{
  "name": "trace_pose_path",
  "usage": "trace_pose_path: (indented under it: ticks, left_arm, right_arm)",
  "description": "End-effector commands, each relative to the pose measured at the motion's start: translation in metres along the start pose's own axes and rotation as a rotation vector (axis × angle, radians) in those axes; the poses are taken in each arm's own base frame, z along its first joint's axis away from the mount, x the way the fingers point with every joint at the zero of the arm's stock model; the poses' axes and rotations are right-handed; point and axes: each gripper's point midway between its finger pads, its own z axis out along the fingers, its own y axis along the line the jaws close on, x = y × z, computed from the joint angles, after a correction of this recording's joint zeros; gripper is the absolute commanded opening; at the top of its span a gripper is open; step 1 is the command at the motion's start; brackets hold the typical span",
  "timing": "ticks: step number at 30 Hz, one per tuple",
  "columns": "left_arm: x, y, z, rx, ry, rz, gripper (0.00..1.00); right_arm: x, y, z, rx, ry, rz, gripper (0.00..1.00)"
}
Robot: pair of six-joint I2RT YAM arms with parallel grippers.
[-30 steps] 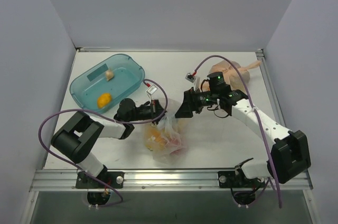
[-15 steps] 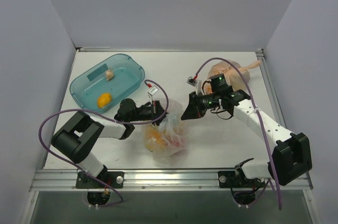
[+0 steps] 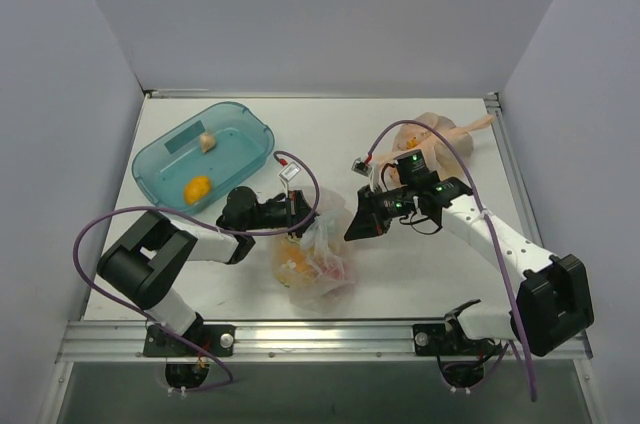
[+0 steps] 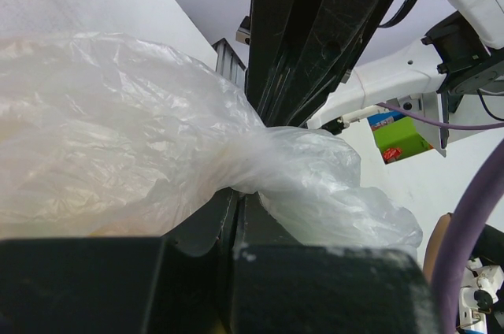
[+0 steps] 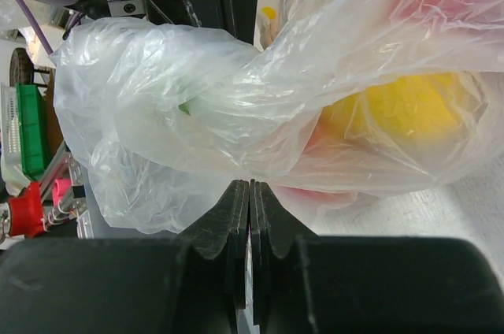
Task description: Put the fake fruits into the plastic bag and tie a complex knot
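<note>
Bag [image 3: 312, 262] of fruits [image 5: 402, 109], neck [image 4: 240, 162] pinched, centre frame.
Left gripper [image 3: 302, 216] clamps the twisted neck; right gripper [image 3: 352, 228] has jaws together, tips against the bag, grip unclear.

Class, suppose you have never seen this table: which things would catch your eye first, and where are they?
A clear plastic bag of bright fake fruits sits front and centre, its gathered neck pinched in the left claw, the right claw shut beside it. Back left, a teal tray holds an orange fruit.
</note>
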Motion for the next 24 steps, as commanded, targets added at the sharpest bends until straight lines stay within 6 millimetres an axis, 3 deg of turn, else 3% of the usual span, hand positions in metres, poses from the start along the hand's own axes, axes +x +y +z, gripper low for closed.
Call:
trace_pose_path:
  ticks: [1, 5, 10, 17, 24]
  left_arm:
    - [-0.009, -0.017, 0.004, 0.059, -0.013, 0.090, 0.00]
    - [-0.009, -0.021, 0.005, 0.069, -0.006, 0.097, 0.00]
    - [-0.006, -0.019, 0.005, 0.066, -0.001, 0.091, 0.00]
    - [-0.002, -0.018, 0.006, 0.065, 0.008, 0.086, 0.00]
    - [0.002, -0.017, 0.011, 0.073, 0.026, 0.079, 0.00]
  right_arm:
    - [0.000, 0.013, -0.003, -0.033, -0.002, -0.048, 0.00]
    - [-0.004, 0.006, 0.004, 0.000, 0.000, -0.097, 0.00]
    - [-0.024, -0.002, 0.006, 0.033, -0.040, -0.125, 0.10]
    - [-0.039, 0.010, 0.011, -0.006, -0.081, -0.105, 0.29]
    - [-0.051, 0.019, 0.018, -0.048, -0.110, -0.097, 0.36]
